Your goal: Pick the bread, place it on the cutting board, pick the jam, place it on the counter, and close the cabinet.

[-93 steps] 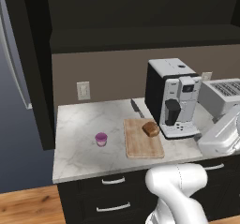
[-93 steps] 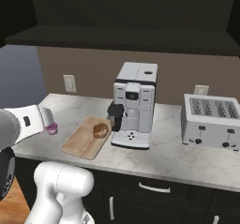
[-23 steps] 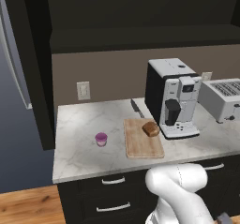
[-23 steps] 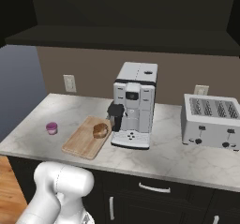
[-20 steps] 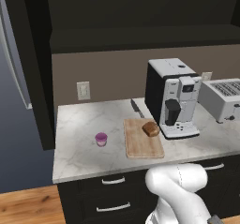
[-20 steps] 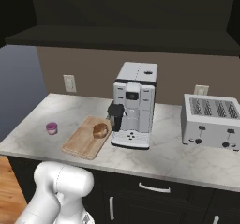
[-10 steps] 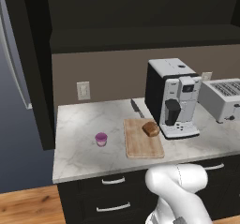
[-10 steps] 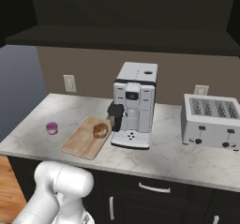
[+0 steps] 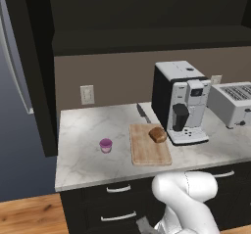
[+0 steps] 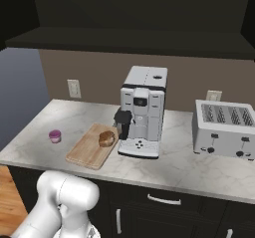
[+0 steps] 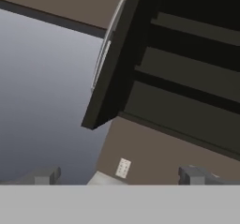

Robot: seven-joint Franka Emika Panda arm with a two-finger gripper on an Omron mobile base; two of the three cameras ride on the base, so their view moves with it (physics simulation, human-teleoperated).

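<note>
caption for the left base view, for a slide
Bread on the cutting board, jam on the marble counter.

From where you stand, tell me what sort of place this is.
A home kitchen, rendered rather than real. A marble counter over black drawers carries a coffee machine and a toaster, with a cutting board holding bread, under a dark wall cabinet.
</note>
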